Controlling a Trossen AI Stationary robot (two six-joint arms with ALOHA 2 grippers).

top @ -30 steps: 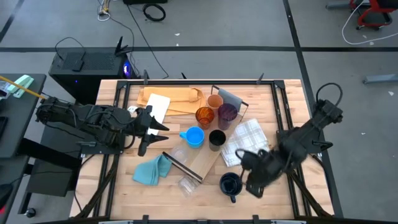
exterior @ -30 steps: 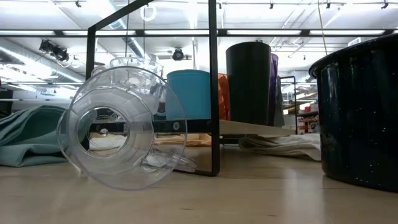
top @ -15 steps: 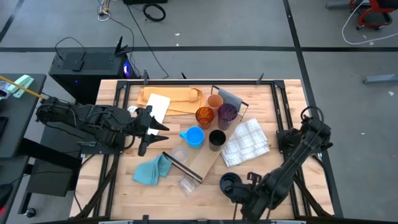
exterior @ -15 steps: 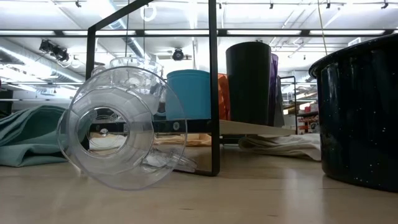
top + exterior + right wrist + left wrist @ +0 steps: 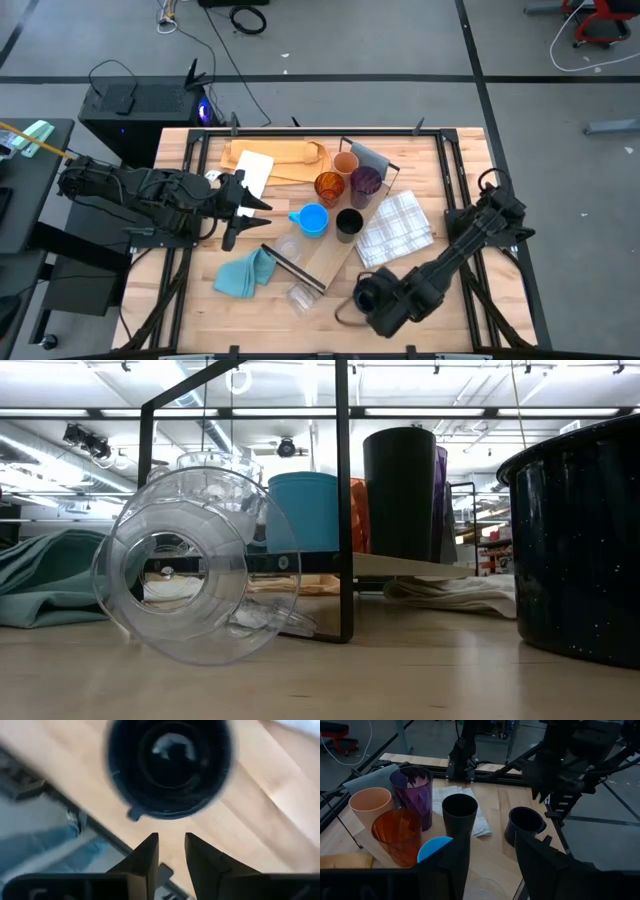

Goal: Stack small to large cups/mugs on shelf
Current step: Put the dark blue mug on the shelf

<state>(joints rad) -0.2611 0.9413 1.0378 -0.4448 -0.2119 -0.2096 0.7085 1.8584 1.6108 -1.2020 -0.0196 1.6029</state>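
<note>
The right gripper (image 5: 170,851), fingers narrowly parted, hovers over the dark mug (image 5: 170,767) near the table edge; a misjudged descent could knock it off.

Bare table (image 5: 455,170) lies open to your right of the white checked cloth (image 5: 398,228). Upright cups (image 5: 348,222) crowd the shelf (image 5: 335,258); a fallen clear cup (image 5: 300,295) blocks its near end.

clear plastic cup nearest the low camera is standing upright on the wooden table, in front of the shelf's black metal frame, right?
Not quite. The clear plastic cup is lying on its side, its open mouth facing the camera, as the low view shows. The rest holds: it rests on the wooden table, in front of the shelf's black metal frame.
</note>
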